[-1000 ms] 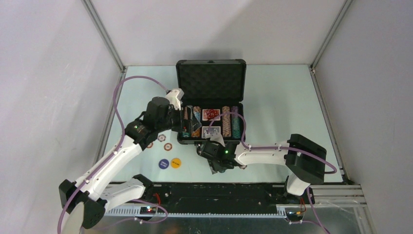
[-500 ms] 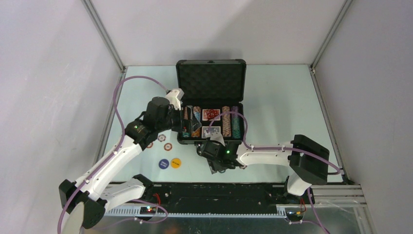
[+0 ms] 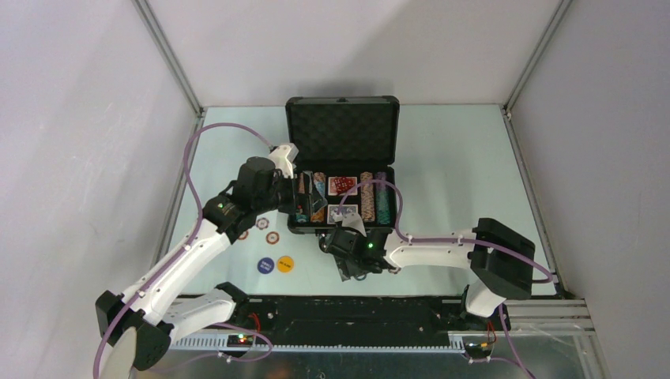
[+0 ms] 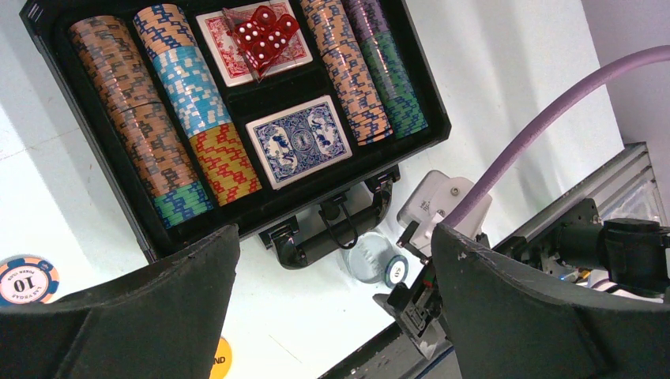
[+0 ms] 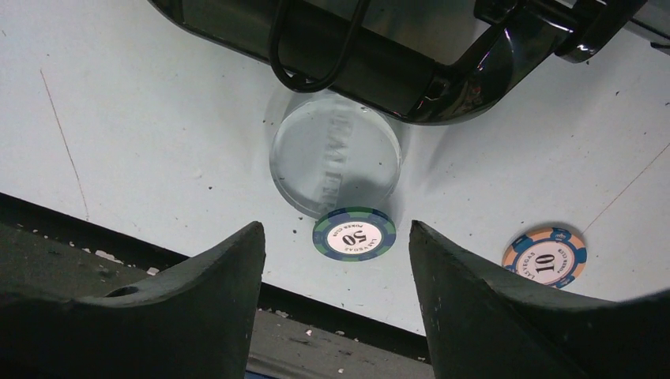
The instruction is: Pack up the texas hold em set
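Note:
The black case (image 3: 341, 134) stands open with its foam lid up. Its tray (image 4: 237, 209) holds rows of striped chips (image 4: 134, 118), a blue card deck (image 4: 300, 140) and red dice (image 4: 265, 31) on a red deck. My left gripper (image 4: 333, 230) hangs open over the tray's front left, holding nothing. My right gripper (image 5: 336, 227) is open just above a blue-green 50 chip (image 5: 354, 234), which lies tilted between the fingers. The chip rests against a clear round button (image 5: 336, 162) in front of the case handle (image 5: 395, 71).
An orange and blue 10 chip (image 5: 545, 256) lies right of the 50 chip. Left of the case lie loose chips (image 3: 272, 238), a blue button (image 3: 265, 264) and a yellow button (image 3: 285, 264). The table's near edge and black rail (image 3: 348, 308) are just in front of my right gripper.
My right arm's elbow has shifted slightly. The left arm has not moved, and the case and chips lie as before.

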Available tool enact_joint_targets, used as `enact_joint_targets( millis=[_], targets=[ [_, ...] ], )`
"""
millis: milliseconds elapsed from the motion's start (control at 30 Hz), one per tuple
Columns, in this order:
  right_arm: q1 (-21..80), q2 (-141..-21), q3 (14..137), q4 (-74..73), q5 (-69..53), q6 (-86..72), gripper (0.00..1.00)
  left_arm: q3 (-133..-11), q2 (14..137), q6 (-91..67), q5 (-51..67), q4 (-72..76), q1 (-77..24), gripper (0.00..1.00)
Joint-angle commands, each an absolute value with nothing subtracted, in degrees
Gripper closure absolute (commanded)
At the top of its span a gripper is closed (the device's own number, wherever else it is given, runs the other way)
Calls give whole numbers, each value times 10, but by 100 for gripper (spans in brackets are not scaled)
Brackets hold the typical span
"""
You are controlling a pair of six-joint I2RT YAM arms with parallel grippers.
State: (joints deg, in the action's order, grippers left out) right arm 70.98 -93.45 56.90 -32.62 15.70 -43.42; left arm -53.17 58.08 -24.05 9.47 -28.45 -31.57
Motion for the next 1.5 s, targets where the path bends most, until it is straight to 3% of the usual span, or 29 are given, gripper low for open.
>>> enact_joint_targets(
  millis=[0, 400, 1467],
  targets=[
    [709, -909, 582, -329, 174, -423, 28, -525, 576, -246, 104, -278, -312, 4],
    [699, -858, 499, -255, 153, -406, 27, -524, 576, -247, 104, -278, -312, 4],
    [719, -905, 486, -243, 163, -421, 31, -527, 576, -249, 107, -278, -312, 4]
  ],
)
